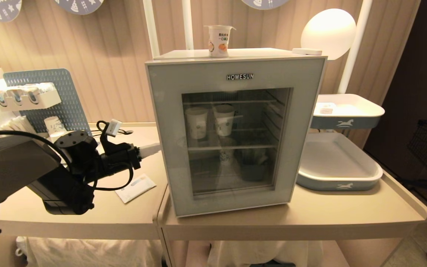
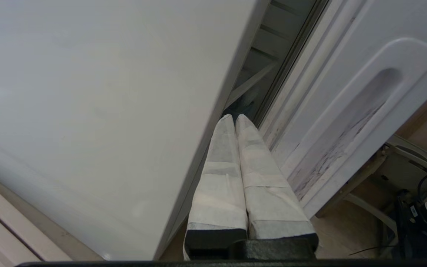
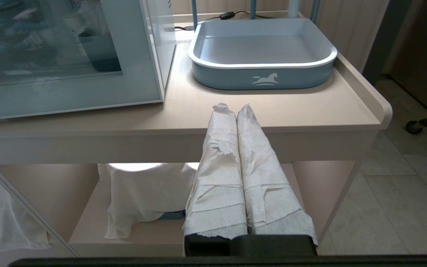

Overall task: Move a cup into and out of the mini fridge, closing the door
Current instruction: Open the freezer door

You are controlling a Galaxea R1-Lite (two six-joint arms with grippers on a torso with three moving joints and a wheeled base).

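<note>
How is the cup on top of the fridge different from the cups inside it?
The cup on the fridge is small, with an orange fruit picture. The two paper cups inside are taller, and sit on a shelf behind the door. All stand upright and are whitish.

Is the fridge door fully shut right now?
No, slightly ajar: the left gripper, fingers together, points into a narrow gap beside the door, with shelf rails visible inside.

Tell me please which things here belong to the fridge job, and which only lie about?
Belong to the job:
- small white plastic yogurt cup, standing on the fridge
- boxy white mini fridge
- its grey-blue glass-window door
- left claw, shut, at the door's edge

Lying about:
- two blue trays
- white packet
- blue pegboard
</note>
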